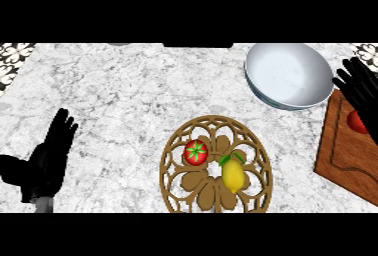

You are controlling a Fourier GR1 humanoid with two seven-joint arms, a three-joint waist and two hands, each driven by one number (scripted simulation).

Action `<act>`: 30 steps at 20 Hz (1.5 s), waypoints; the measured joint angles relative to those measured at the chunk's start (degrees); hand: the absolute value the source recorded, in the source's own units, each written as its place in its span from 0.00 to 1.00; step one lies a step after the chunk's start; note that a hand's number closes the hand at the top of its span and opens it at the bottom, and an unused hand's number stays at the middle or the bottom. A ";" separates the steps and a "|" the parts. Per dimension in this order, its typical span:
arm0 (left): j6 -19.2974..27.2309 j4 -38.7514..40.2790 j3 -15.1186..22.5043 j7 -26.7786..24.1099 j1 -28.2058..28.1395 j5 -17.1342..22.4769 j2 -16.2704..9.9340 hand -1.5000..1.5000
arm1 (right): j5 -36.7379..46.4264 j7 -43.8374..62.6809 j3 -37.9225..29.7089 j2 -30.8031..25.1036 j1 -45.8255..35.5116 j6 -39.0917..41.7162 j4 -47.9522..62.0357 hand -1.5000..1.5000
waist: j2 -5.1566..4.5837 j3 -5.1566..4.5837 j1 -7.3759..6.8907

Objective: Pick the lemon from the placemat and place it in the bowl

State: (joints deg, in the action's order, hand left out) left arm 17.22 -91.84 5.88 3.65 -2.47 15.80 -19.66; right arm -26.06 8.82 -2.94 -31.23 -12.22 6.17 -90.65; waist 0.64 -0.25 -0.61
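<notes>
Lemon [234, 175], lower centre on the placemat [174, 165]: light, firm, waxy-slick; clasp its middle. Both robot hands open, empty: left [49, 157], right [362, 87].

Lemon [233, 175] on placemat [177, 150], tomato [196, 152] just beside, to its left, small gap between. Lemon's right side unobstructed. Open marble counter [133, 95] between placemat and bowl [289, 75]; nothing standing on that stretch. Bowl interior unoccupied, rim open from above. Wooden cutting board [343, 155] flanks placemat at right, red item [357, 122] on it. Right robot hand [362, 87] hangs over board's far end beside bowl. Left robot hand [48, 155] well apart at left edge.
</notes>
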 measured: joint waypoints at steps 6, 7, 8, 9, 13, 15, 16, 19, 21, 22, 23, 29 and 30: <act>-1.47 -1.20 -2.55 -2.56 6.48 -1.04 -2.80 0.50 | 3.04 0.77 15.44 11.19 -5.48 -0.01 -8.20 0.00 | -0.42 0.05 -2.00; -1.68 -1.22 -2.76 -2.73 6.91 -1.08 -3.14 0.50 | 7.22 0.59 16.67 9.01 -7.20 0.21 -9.18 0.00 | 0.11 -0.29 -1.95; -1.80 -1.30 -3.06 -2.83 7.47 -1.08 -3.47 0.50 | 11.43 0.43 18.08 8.62 -8.10 -1.50 -10.24 0.00 | 0.37 -0.35 -1.46; -1.82 -1.26 -3.67 -2.93 8.01 -0.97 -3.83 0.50 | 15.18 -0.11 19.43 9.50 -8.10 -4.21 -11.24 0.00 | 0.48 -0.31 -0.87; -2.70 -0.34 -5.56 -3.35 9.85 -0.28 -5.15 0.50 | 30.51 -1.94 28.56 13.99 -6.30 -13.83 -15.62 0.00 | 0.53 -0.16 0.97; -2.99 0.34 -6.37 -3.72 10.62 -0.15 -5.60 0.50 | 38.55 -1.47 34.58 15.70 -4.51 -17.69 -17.44 0.00 | 0.46 -0.10 1.54; -3.27 0.63 -6.75 -4.08 10.78 0.02 -5.70 0.50 | 42.58 -0.60 37.34 16.27 -3.54 -19.43 -18.47 0.00 | 0.41 -0.06 1.71; -4.55 1.33 -8.11 -4.62 11.15 0.86 -6.52 0.50 | 54.15 5.15 43.99 16.56 -2.09 -21.85 -21.25 0.00 | 0.35 -0.03 2.03; -4.87 2.51 -8.56 -5.14 11.48 0.97 -6.47 0.50 | 60.59 11.12 46.64 15.96 -1.99 -20.73 -23.87 0.00 | 0.33 -0.04 2.47; -5.12 2.46 -8.63 -5.20 11.39 1.03 -6.53 0.50 | 63.58 14.43 47.63 15.74 -2.15 -19.60 -25.12 0.00 | 0.36 -0.04 2.50; -5.38 2.77 -8.75 -5.49 11.42 1.13 -6.48 0.50 | 65.95 18.08 48.19 15.58 -2.61 -17.83 -26.83 0.00 | 0.38 -0.05 2.63; -6.12 4.07 -9.62 -6.07 12.38 1.14 -6.92 0.50 | 70.43 37.32 50.04 12.89 -4.96 -0.65 -35.43 0.00 | 0.19 -0.10 2.63; -6.49 4.62 -9.90 -6.28 12.70 1.31 -7.08 0.50 | 70.00 40.10 50.42 12.60 -5.40 2.65 -36.53 0.00 | 0.11 -0.11 2.56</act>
State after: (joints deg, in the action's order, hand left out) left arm 10.73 -87.22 -4.03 -2.63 10.23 17.11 -26.74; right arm 43.94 48.92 47.48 -18.63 -17.62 8.82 -127.17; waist 0.75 -0.36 1.95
